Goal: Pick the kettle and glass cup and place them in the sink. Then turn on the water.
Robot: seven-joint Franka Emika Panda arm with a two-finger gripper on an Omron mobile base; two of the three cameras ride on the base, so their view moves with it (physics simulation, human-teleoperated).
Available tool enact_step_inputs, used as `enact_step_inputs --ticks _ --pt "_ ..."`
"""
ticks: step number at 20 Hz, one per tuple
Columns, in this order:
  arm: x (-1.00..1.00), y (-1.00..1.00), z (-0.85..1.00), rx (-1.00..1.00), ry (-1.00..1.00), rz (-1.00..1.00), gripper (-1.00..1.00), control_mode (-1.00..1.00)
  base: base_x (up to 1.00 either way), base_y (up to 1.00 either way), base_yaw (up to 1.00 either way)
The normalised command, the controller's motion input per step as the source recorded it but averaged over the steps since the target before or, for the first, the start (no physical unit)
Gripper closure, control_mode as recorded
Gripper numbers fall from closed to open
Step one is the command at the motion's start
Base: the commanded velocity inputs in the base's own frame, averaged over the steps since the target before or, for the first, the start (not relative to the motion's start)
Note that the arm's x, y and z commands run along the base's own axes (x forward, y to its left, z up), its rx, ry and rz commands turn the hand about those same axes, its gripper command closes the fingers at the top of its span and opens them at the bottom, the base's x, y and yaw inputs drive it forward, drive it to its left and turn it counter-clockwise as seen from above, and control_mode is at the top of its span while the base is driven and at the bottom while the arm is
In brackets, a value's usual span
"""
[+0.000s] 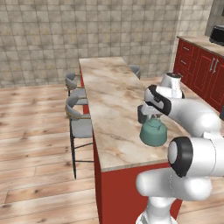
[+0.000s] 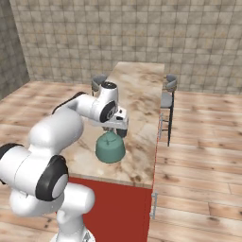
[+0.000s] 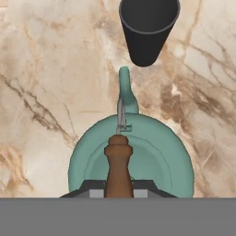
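claw (image 2: 112, 133) clamped tight on the brown handle (image 3: 119, 168) of the kettle (image 1: 153, 132) | kettle sat near the front edge of the marble desk (image 1: 111, 98), whether touching the top or just above could not be told | glass cup (image 3: 148, 28) stood upright just beyond the kettle's spout | stools (image 1: 80, 123) lined up along the desk's left side

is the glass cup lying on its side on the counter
No, the glass cup stands upright on the counter, just beyond the kettle's spout.
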Motion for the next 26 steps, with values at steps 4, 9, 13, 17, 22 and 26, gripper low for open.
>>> enact_step_inputs --ticks 4,9,13,17,22,26 --pt "-0.14 0.0 0.27 0.0 0.0 0.0 1.0 -1.0 0.0 0.0 0.0" --pt "-0.1 0.0 0.33 0.0 -0.04 0.0 1.0 -1.0 0.0 0.0 0.0" --pt "-0.07 0.0 0.34 0.0 -0.07 0.0 1.0 -1.0 0.0 0.0 0.0" --pt "0.0 0.0 0.31 0.0 0.0 0.0 1.0 -1.0 0.0 0.0 0.0" --pt "0.0 0.0 0.22 0.0 0.0 0.0 1.0 -1.0 0.0 0.0 0.0" --pt "0.0 0.0 0.25 0.0 0.0 0.0 1.0 -1.0 0.0 0.0 0.0"
